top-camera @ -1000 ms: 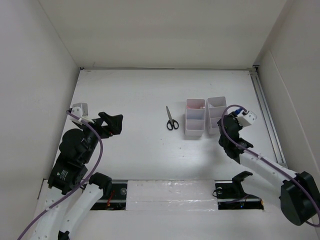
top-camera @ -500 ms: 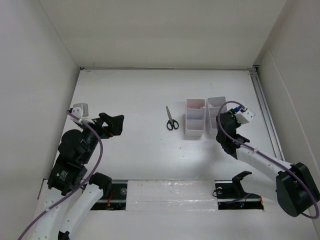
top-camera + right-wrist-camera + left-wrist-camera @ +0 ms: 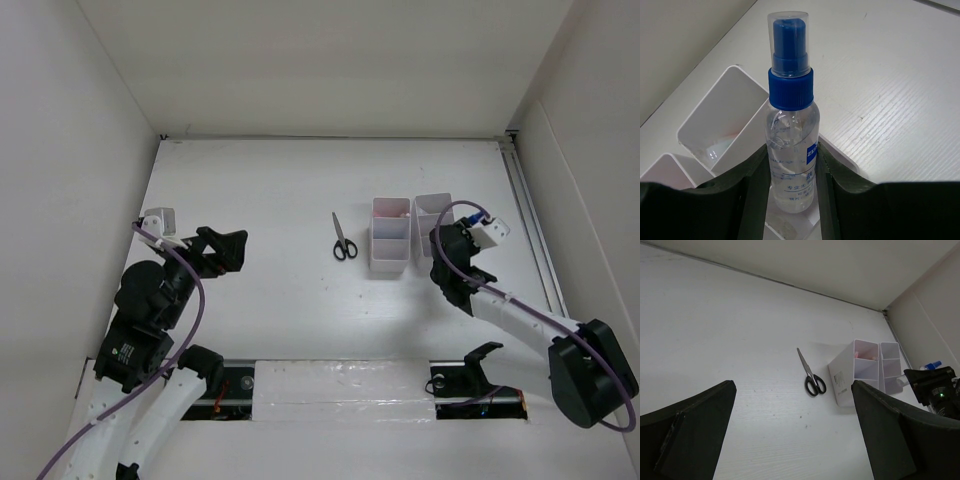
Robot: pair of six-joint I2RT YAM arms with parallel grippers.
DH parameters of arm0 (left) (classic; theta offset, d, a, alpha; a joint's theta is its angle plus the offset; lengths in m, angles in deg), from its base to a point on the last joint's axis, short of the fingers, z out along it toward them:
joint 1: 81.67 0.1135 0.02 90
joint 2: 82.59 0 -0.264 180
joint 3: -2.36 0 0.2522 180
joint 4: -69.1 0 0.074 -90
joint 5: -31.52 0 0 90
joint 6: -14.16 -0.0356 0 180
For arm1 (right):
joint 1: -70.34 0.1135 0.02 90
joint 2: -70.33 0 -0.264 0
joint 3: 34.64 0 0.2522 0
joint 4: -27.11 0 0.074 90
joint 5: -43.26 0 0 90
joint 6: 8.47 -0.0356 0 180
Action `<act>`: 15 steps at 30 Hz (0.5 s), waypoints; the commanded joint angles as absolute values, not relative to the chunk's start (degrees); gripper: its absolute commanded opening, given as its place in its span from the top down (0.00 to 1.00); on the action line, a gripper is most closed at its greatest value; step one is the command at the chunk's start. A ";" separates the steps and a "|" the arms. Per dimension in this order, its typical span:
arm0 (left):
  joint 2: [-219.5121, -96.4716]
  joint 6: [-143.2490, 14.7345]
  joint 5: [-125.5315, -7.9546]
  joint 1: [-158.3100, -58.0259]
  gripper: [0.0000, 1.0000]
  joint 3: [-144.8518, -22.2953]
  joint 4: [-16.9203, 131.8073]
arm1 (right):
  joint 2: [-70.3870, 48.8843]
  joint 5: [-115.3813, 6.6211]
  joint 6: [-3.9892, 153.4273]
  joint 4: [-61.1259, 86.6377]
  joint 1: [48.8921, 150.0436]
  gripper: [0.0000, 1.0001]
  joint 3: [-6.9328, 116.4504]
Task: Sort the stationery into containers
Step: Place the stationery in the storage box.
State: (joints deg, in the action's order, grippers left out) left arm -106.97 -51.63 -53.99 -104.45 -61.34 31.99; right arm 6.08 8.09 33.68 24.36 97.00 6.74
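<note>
— Two grippers show on my screen, and I list them nearest first. Left gripper (image 3: 224, 249): hanging above the near-left part of the table (image 3: 270, 180), jaws spread wide, nothing between them.

— And the other?

— Right gripper (image 3: 792, 187): clenched on the clear bottle (image 3: 791, 135), with a finger (image 3: 752, 195) pressed on each side of its body, below the blue cap (image 3: 790, 87). In my wrist view the bottle stands upright between the fingers, with a clear cover over its nozzle.

— Where does that put the bottle?

— At the near end of the right box (image 3: 433, 208), lifted off the table. I cannot tell whether its base is inside the walls or just over them.

— Further out?

— Left box (image 3: 390, 258): side by side with the right box, both running lengthwise away from me and both divided into compartments. A pink item (image 3: 858, 354) shows in its far compartment. Scissors (image 3: 343, 238): flat on the table just left of the left box and apart from it, black handles toward me, blades closed and pointing away. Back wall (image 3: 330, 70): beyond everything, well apart from the boxes.
</note>
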 commanded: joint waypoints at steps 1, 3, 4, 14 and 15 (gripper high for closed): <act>-106.40 -52.55 -54.88 -104.52 0.00 -61.15 34.33 | 5.91 10.30 32.06 25.22 96.88 1.00 8.74; -106.40 -52.55 -54.88 -104.52 0.00 -61.15 34.33 | 5.91 10.30 32.05 24.43 96.88 1.00 8.74; -106.40 -52.55 -54.88 -104.52 0.00 -61.15 34.33 | 5.91 10.30 32.05 23.64 97.49 1.00 9.44; -105.88 -52.55 -54.88 -104.52 0.00 -61.15 34.33 | 0.73 11.97 30.73 16.44 100.39 1.00 14.28; -105.88 -52.55 -54.88 -104.52 0.00 -61.15 34.33 | 0.72 12.75 30.12 16.43 100.92 1.00 14.80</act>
State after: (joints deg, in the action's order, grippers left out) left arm -106.68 -51.63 -53.99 -104.45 -61.34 31.99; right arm 1.23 9.62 31.82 18.13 99.68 11.31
